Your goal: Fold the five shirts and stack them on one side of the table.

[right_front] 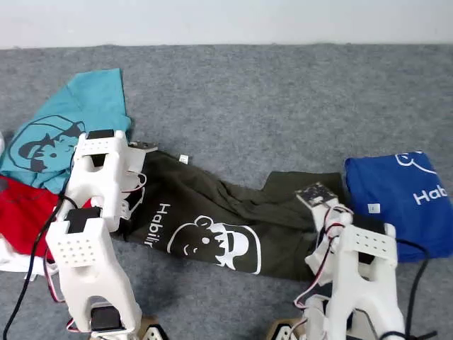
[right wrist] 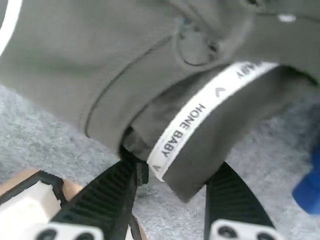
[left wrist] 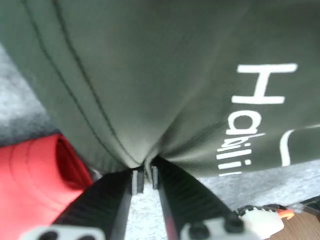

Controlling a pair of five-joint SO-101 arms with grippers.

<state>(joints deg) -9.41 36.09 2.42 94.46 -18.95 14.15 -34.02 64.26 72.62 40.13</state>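
A dark green shirt (right_front: 233, 212) with a white print lies crumpled and stretched across the middle of the grey table (right_front: 283, 92). The left arm (right_front: 99, 177) stands over its left edge. In the left wrist view my left gripper (left wrist: 144, 179) is shut on that edge of the green shirt (left wrist: 165, 75). The right arm (right_front: 357, 269) stands at the shirt's right end. My right gripper (right wrist: 177, 182) is part open around the bunched collar with its white tape (right wrist: 185, 130). A folded blue shirt (right_front: 396, 198) lies at the right edge.
A teal shirt (right_front: 78, 117) lies spread at the back left. A red shirt (right_front: 25, 212) lies beside the left arm, also seen as red cloth (left wrist: 30, 180) close to the left gripper. A bit of white cloth (right_front: 10, 258) lies under it. Bare grey table stretches behind the green shirt.
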